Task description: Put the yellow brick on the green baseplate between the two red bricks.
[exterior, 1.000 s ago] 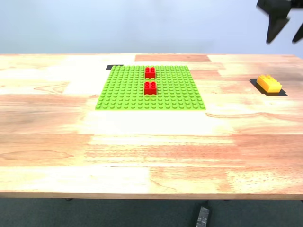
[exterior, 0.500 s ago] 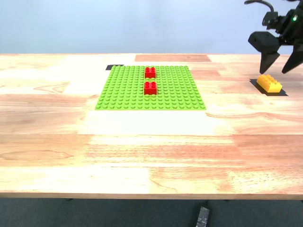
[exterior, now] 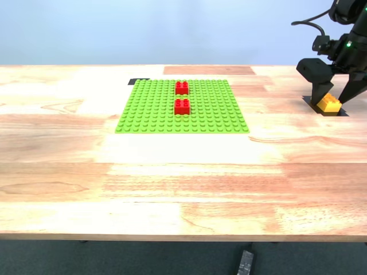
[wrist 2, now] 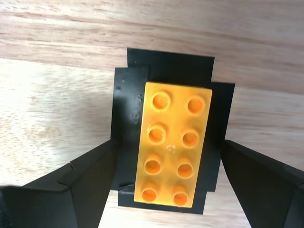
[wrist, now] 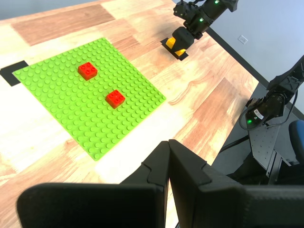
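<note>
The yellow brick (exterior: 330,103) lies on a black tape patch (wrist 2: 128,90) at the exterior view's far right. My second gripper (exterior: 331,100) is open, lowered over it, with one finger on each long side and small gaps showing in the second wrist view (wrist 2: 167,152). The brick (wrist 2: 173,142) sits flat, studs up. The green baseplate (exterior: 149,109) lies mid-table at the back with two red bricks (exterior: 182,87) (exterior: 182,106) in a line, a small gap between them. My first gripper (wrist: 169,145) is shut and empty, high above the table's near side, looking at the baseplate (wrist: 71,109).
A black tape mark (exterior: 139,82) sits at the baseplate's far corner. A wide stretch of bare wooden table (exterior: 183,183) lies in front of the baseplate. A dark object (exterior: 243,263) lies on the floor below the front edge. Dark robot hardware (wrist: 266,114) stands past the table's end.
My second gripper has come down from the exterior view's upper right and now straddles the yellow brick, open. The bricks and baseplate have not moved.
</note>
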`<state>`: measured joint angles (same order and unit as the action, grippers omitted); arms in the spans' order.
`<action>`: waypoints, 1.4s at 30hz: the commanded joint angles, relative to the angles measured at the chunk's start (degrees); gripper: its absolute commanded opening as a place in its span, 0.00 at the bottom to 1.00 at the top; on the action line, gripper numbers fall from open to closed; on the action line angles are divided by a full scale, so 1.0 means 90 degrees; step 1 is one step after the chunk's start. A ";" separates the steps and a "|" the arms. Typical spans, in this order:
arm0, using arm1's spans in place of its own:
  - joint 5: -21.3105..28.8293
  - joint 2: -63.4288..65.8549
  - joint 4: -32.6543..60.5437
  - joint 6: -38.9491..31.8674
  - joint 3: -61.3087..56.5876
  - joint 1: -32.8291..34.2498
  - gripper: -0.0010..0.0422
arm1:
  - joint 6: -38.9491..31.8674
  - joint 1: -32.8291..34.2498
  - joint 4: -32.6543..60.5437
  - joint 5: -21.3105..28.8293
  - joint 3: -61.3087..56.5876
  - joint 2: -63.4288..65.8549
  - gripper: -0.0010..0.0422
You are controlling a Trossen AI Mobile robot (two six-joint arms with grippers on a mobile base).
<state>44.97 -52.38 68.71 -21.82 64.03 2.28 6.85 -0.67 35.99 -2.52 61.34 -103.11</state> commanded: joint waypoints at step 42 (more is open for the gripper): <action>0.0000 0.0250 -0.0066 -0.0010 0.0002 0.0012 0.02 | 0.0527 -0.0216 0.0000 -0.0061 0.0449 0.0551 0.13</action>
<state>44.95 -50.04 68.47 -21.98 64.03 2.42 10.63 -1.93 35.16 -3.09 64.36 -99.26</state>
